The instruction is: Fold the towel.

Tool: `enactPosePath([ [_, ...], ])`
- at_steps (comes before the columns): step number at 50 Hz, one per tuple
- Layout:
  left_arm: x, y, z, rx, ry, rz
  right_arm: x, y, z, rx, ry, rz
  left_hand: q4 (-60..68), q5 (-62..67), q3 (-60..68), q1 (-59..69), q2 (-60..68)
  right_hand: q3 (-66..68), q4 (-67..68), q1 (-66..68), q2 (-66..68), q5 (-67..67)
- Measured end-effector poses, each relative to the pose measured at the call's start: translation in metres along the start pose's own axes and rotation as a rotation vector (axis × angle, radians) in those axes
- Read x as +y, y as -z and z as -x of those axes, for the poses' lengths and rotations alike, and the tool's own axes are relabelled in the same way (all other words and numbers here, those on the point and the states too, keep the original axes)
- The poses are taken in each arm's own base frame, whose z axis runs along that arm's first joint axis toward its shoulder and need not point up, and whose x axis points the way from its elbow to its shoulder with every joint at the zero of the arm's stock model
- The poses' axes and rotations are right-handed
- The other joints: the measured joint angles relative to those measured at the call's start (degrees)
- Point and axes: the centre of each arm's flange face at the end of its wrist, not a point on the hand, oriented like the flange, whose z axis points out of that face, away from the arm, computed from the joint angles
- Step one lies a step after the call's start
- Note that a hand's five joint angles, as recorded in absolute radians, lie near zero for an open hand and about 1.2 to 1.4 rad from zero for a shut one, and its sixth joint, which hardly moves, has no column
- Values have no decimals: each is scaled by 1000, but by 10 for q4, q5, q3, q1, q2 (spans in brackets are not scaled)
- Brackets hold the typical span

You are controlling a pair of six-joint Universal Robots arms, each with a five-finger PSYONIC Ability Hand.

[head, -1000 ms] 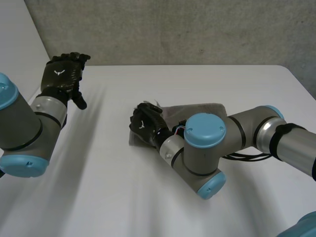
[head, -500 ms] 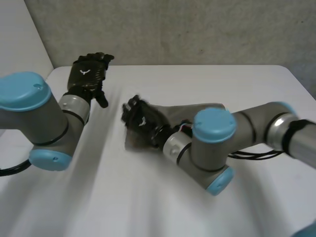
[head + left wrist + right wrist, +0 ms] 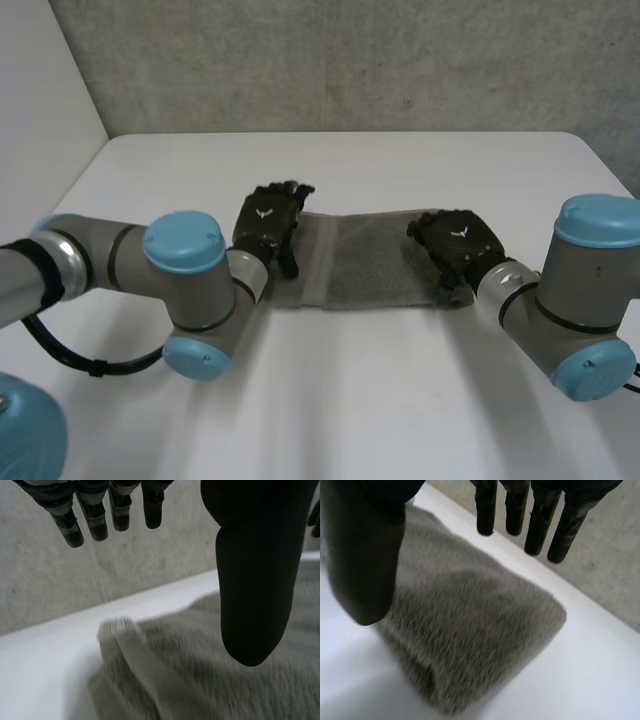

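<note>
A grey towel (image 3: pixel 365 262) lies folded as a flat strip in the middle of the white table (image 3: pixel 340 400). My left hand (image 3: pixel 268 225) hovers over the towel's left end, open, with straight fingers (image 3: pixel 95 515) and thumb (image 3: pixel 252 580) above the towel (image 3: pixel 200 680) and its folded hem. My right hand (image 3: pixel 455 245) sits over the right end, also open. Its fingers (image 3: pixel 537 525) and thumb (image 3: pixel 362 555) hang above the rounded folded end of the towel (image 3: pixel 470 630). Neither hand holds any cloth.
A grey concrete wall (image 3: pixel 350 60) stands just behind the table's far edge. A white panel (image 3: pixel 40 120) rises at the left. Bare table lies in front of the towel, between the two arms.
My left arm has swung in from the far left to the towel's left end. My right hand has let go of that end, moved to the right end and opened.
</note>
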Motion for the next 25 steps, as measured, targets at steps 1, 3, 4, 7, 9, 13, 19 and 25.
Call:
enactPosePath([
  [1, 5, -1, 0, -1, -1, 10, 3, -1, 0, 3, 0, 14, 0, 0, 0, 0, 0, 22, 18, 20, 20, 19],
  [3, 10, -1, 1, -4, -2, 26, 7, -2, 0, 11, 2, 33, 0, 0, 0, 0, 0, 68, 67, 64, 67, 68],
  [4, 14, -1, 2, -5, -3, 36, 10, -3, 0, 18, 7, 46, 0, 0, 0, 0, 0, 94, 92, 89, 94, 91],
  [7, 18, 0, 2, -7, -4, 54, 15, -4, -1, 40, 30, 73, 0, 0, 0, 0, 0, 141, 141, 143, 142, 139],
  [9, 19, 2, 2, -7, -4, 61, 18, -5, -3, 64, 62, 94, 0, 0, 0, 0, 0, 209, 209, 214, 217, 205],
  [13, 16, 4, 1, -4, -4, 61, 21, -6, -7, 103, 125, 122, 0, 0, 0, 0, 0, 409, 411, 417, 415, 404],
  [19, -4, 7, -1, -1, -2, 27, 19, -7, -15, 162, 238, 137, 0, 0, 0, 0, 0, 571, 570, 530, 549, 558],
  [25, -38, 15, 6, -18, 2, -35, -7, -14, -15, 194, 382, 53, 0, 0, 0, 0, 0, 571, 571, 535, 551, 561],
])
